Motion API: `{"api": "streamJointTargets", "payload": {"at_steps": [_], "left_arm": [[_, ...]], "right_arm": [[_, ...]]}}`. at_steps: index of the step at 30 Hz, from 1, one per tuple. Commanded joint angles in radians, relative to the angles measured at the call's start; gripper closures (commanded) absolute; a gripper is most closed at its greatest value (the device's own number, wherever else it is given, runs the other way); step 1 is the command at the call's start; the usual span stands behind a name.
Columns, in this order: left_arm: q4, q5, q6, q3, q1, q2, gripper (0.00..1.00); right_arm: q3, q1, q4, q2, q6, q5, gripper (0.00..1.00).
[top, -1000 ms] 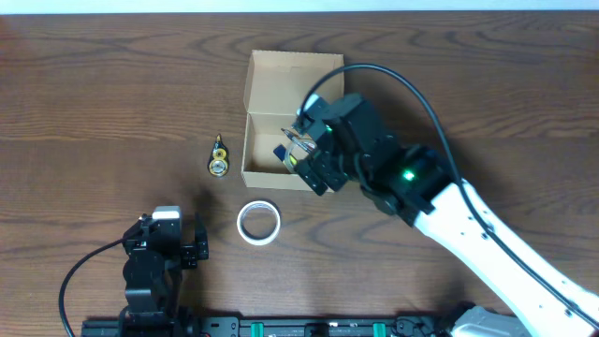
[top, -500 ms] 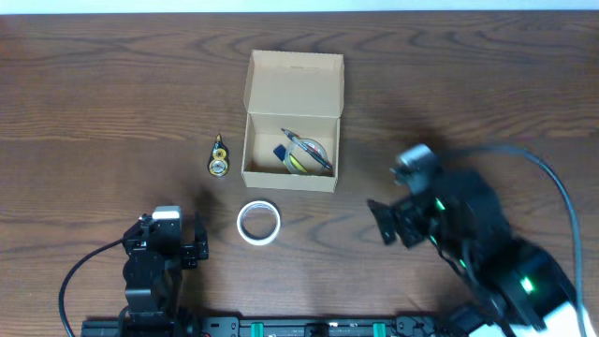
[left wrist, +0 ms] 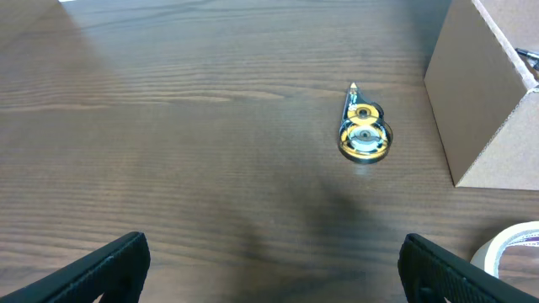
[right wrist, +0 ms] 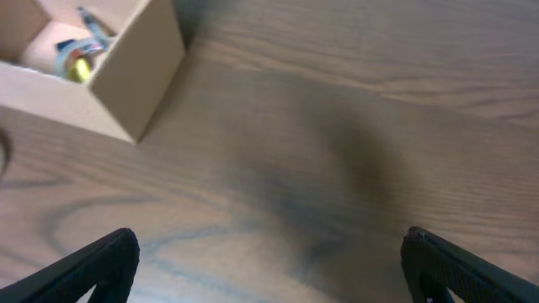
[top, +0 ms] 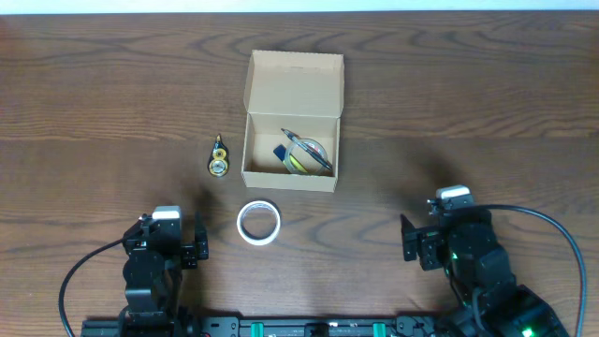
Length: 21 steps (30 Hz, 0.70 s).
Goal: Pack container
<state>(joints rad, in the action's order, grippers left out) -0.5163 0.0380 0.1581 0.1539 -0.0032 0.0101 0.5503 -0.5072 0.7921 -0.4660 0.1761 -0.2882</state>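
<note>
Right gripper (top: 410,245) has pulled back from the container (top: 295,86) — jaws wide

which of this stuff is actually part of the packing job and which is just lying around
Part of the job: container; items already inside it; probably the white tape roll and yellow tape dispenser beside it, not yet packed.
Just lying about: nothing obvious; otherwise only the wooden table and black rail.

Ahead-right of the left gripper (left wrist: 274,265), the box (left wrist: 484,109) runs off the frame, and only an arc of the tape roll (left wrist: 512,241) shows. Ahead-left of the right gripper (right wrist: 269,265), the box's contents (right wrist: 74,52) are a blurred, unreadable jumble.
</note>
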Motion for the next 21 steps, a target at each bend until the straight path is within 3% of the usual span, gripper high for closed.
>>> {"api": "streamJointTargets", "payload": {"at_steps": [1, 8, 14, 21], "left_arm": [[-0.002, 0.018, 0.006, -0.013, -0.004, -0.006, 0.04], [-0.002, 0.018, 0.006, -0.013, -0.004, -0.006, 0.05], [-0.002, 0.018, 0.007, -0.013, -0.004, -0.006, 0.05], [-0.002, 0.018, 0.006, -0.013, -0.004, -0.006, 0.05]], "right_arm": [[-0.051, 0.006, -0.058, 0.007, 0.017, -0.083, 0.01], [-0.15, 0.023, -0.103, 0.076, -0.03, -0.002, 0.01], [-0.296, 0.164, -0.103, 0.28, -0.07, 0.16, 0.01], [-0.387, 0.282, -0.101, 0.407, -0.069, 0.205, 0.01]]}}
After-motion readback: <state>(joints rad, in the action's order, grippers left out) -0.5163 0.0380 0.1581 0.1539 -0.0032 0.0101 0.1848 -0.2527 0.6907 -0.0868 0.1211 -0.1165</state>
